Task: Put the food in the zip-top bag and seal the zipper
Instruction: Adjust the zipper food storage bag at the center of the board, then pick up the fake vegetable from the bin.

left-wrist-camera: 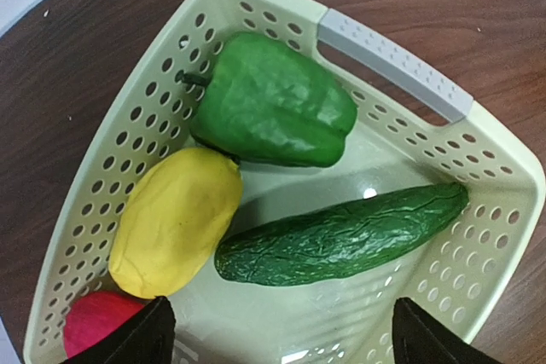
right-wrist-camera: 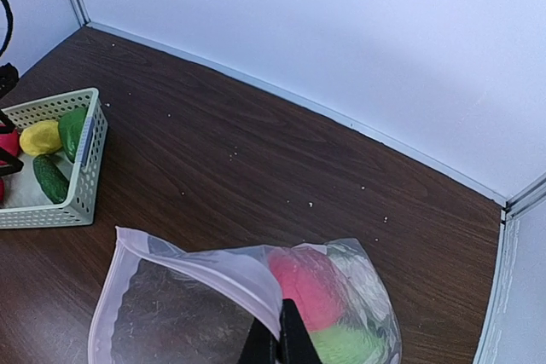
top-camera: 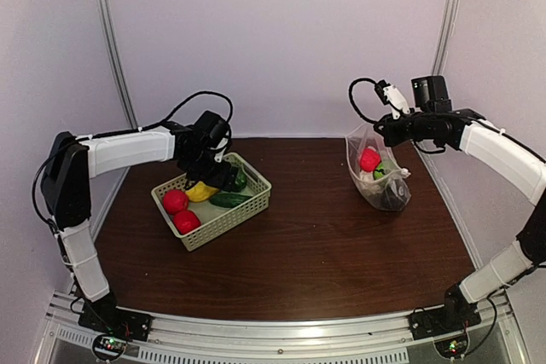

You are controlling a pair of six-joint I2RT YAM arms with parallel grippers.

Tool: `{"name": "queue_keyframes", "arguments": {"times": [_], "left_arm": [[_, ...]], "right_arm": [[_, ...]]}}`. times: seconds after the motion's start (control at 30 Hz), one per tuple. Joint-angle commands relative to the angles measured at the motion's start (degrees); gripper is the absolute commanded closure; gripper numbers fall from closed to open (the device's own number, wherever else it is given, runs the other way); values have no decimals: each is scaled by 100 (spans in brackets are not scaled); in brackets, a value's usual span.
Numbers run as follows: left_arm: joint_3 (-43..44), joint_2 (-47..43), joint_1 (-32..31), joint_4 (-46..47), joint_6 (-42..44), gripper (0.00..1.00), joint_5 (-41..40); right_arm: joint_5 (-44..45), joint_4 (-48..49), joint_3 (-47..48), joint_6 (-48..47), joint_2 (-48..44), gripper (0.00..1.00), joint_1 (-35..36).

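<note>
Left of table (top-camera: 324, 245): pale lattice basket (top-camera: 252, 205) holding green pepper (left-wrist-camera: 273, 100), yellow lemon-like piece (left-wrist-camera: 175, 219), dark green cucumber (left-wrist-camera: 341, 236) and two red fruits (top-camera: 175, 200).
Left gripper (left-wrist-camera: 277, 334): over the basket, fingers spread wide, nothing between them.
Far right: zip-top bag (top-camera: 394, 196), mouth gaping, containing a red round piece (top-camera: 369, 159) with green, white and dark pieces.
Right gripper (right-wrist-camera: 281, 343): pinched closed on the bag's mouth edge.
</note>
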Motion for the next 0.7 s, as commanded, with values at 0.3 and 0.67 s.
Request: {"name": "queue_keyframes", "arguments": {"times": [0.3,0.67], "left_arm": [[1162,1011,-27,-839,4108,38,375],[1048,1597,-9,-307,4850,36,308]], "right_arm": [[-283,208,-127,166,-289,100,-14],[-360,131,-117,240,-312,100,-14]]}}
